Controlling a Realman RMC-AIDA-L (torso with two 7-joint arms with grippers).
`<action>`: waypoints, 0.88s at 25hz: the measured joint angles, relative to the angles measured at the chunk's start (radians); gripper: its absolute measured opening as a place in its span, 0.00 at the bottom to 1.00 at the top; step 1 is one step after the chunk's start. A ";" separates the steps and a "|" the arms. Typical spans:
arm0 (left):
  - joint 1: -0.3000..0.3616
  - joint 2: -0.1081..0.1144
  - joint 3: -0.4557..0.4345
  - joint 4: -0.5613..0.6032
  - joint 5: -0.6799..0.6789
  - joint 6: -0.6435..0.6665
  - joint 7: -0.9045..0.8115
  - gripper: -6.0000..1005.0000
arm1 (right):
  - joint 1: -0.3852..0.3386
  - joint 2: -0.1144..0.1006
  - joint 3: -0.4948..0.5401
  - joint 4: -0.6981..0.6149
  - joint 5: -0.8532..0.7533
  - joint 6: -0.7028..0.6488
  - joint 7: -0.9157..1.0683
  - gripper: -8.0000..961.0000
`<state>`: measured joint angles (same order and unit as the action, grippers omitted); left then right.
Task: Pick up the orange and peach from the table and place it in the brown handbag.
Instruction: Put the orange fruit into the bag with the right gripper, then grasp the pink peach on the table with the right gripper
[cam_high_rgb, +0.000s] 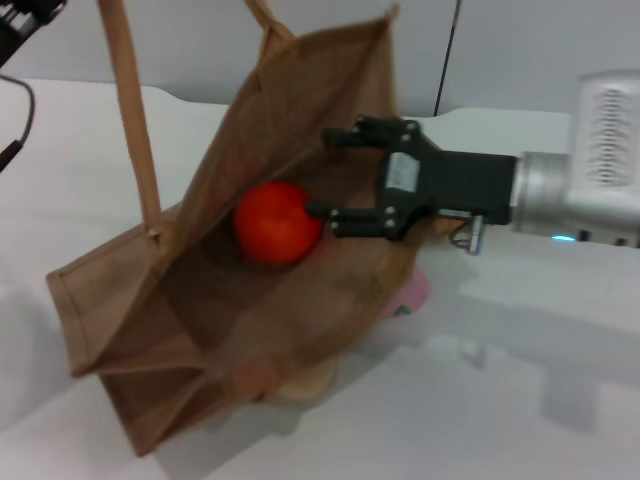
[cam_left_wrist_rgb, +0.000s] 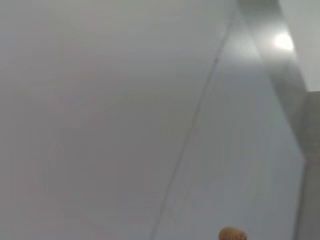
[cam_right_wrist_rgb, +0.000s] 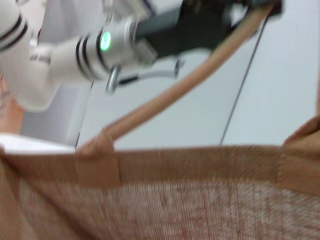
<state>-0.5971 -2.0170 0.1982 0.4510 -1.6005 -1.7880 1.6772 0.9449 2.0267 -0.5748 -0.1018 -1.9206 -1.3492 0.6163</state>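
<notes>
My right gripper (cam_high_rgb: 335, 175) is hovering wide open, empty, inside the brown handbag (cam_high_rgb: 130, 330), beside the glossy, firm orange (cam_high_rgb: 276, 221). The peach (cam_high_rgb: 412, 292) is lying outside; being small and round, it probably needs a centred grasp across its middle. My left gripper (cam_right_wrist_rgb: 240, 5) is holding the handle up; its fingers are nearly closed.

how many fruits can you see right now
3. The orange lies inside the open brown handbag, just off the open right gripper. The peach peeks out on the table past the bag's right side. A beige fruit shows under its lower edge. The bag may hide more.

I count one orange (cam_high_rgb: 276, 221), one peach (cam_high_rgb: 411, 292) and one beige fruit (cam_high_rgb: 305, 383). There is one brown handbag (cam_high_rgb: 180, 330) and two grippers.
</notes>
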 joint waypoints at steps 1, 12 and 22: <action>0.007 0.000 -0.003 0.000 0.000 0.007 0.003 0.12 | -0.016 -0.001 0.014 -0.012 0.000 -0.022 0.002 0.70; 0.072 -0.008 -0.114 0.000 0.003 0.053 0.042 0.12 | -0.197 -0.027 0.089 -0.217 -0.033 -0.133 0.264 0.83; 0.109 -0.012 -0.162 -0.014 0.010 0.121 0.088 0.12 | -0.198 -0.058 0.074 -0.239 -0.217 -0.124 0.422 0.83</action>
<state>-0.4883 -2.0292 0.0361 0.4368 -1.5903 -1.6665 1.7655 0.7474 1.9691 -0.5009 -0.3412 -2.1380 -1.4732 1.0385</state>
